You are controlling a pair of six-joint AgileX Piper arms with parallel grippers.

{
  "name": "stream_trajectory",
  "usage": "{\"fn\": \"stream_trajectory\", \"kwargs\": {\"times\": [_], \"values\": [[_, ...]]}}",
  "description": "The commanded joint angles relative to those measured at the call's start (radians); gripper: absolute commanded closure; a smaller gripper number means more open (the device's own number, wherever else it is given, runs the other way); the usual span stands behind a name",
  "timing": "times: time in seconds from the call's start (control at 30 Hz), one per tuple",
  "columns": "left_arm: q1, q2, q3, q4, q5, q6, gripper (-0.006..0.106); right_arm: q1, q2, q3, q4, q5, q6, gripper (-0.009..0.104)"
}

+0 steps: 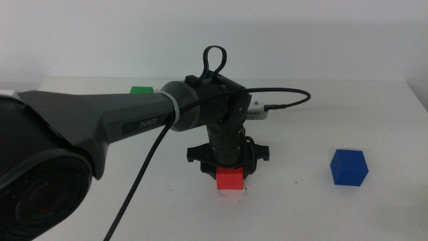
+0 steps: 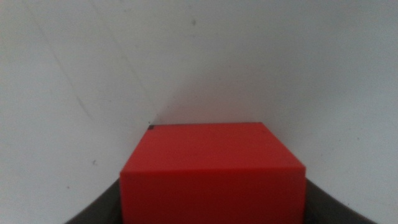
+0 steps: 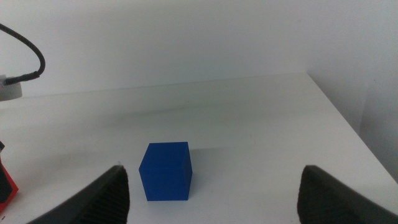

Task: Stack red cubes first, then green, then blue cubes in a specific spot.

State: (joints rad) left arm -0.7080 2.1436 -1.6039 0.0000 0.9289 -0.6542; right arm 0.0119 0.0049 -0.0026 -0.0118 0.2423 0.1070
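Red cube sits clamped between left hand jaws.

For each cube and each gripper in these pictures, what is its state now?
red cube: on the table, between the left gripper's jaws.
green cube: on the table, far side, free.
blue cube: on the table, free.
left gripper: shut on the red cube.
right gripper: open, facing the blue cube.
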Motion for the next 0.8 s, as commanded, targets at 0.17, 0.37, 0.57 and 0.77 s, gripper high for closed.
{"fn": "stream_trajectory", "kwargs": {"times": [0.17, 0.37, 0.57, 0.77], "values": [[-0.003, 0.003, -0.004, -0.019, -0.020, 0.010, 0.010, -0.003, -0.005, 0.003, -0.008, -0.010, -0.010, 0.002], [0.000, -0.120, -0.004, -0.034, 0.010, 0.054, 0.007, -0.003, -0.005, 0.003, -0.008, -0.010, -0.010, 0.002], [0.050, -0.342, -0.004, 0.159, 0.092, 0.040, 0.007, -0.003, -0.005, 0.003, -0.008, -0.010, -0.010, 0.002], [0.300, -0.291, -0.076, 0.151, 0.049, 0.200, 0.007, -0.003, -0.005, 0.003, -0.008, -0.010, -0.010, 0.002]]}}
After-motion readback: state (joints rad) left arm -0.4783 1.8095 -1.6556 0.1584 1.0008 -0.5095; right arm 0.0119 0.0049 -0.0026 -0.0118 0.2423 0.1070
